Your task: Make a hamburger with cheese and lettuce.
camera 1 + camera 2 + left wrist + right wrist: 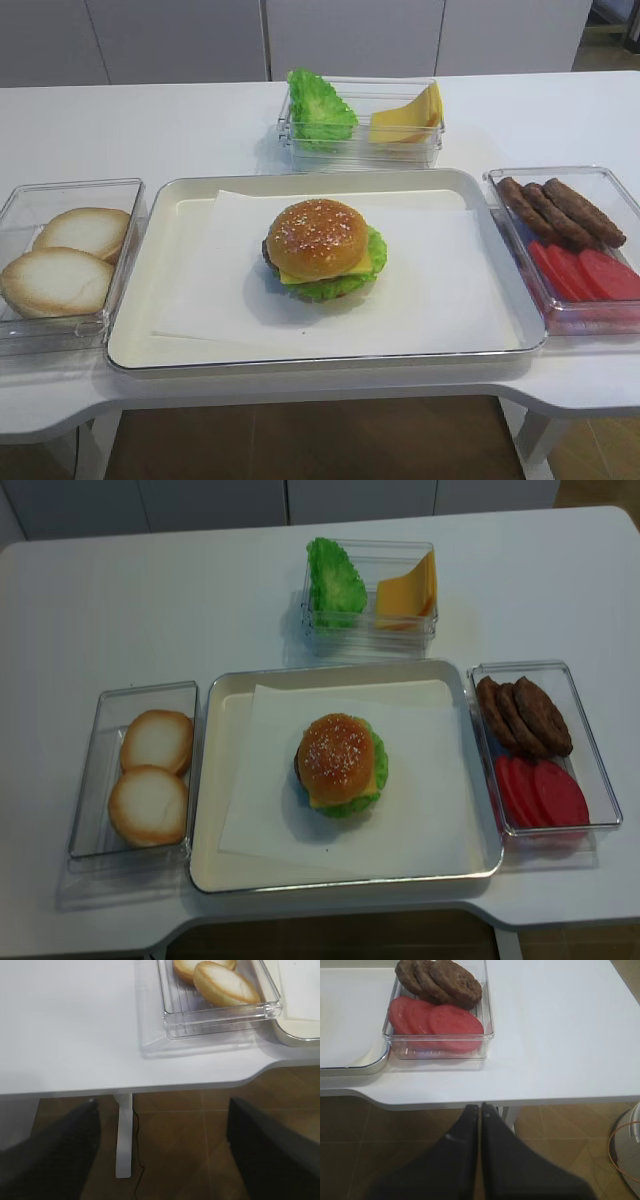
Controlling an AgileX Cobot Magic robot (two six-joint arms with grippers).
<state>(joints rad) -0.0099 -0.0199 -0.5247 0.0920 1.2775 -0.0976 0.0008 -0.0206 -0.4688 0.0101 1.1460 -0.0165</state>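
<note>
The hamburger [320, 248] [340, 763] stands on white paper in the middle of the tray [150, 300] [205, 780], topped by a browned sesame bun. The cheese [362, 265] [378, 773] shows as a yellow corner under the bun. The lettuce [340, 287] [350, 802] frills out green beneath it. Neither gripper appears in the two high views. My left gripper [162, 1110] hangs open over the floor below the table's front edge, empty. My right gripper [480, 1109] is shut, empty, also below the front edge.
A clear box of pale bun halves [60, 270] [225, 985] sits left of the tray. A box with brown patties [560, 210] [440, 980] and red tomato slices [585, 272] [437, 1020] sits right. Behind the tray, a box holds bunched green leaves [318, 108] and orange-yellow slices [410, 115].
</note>
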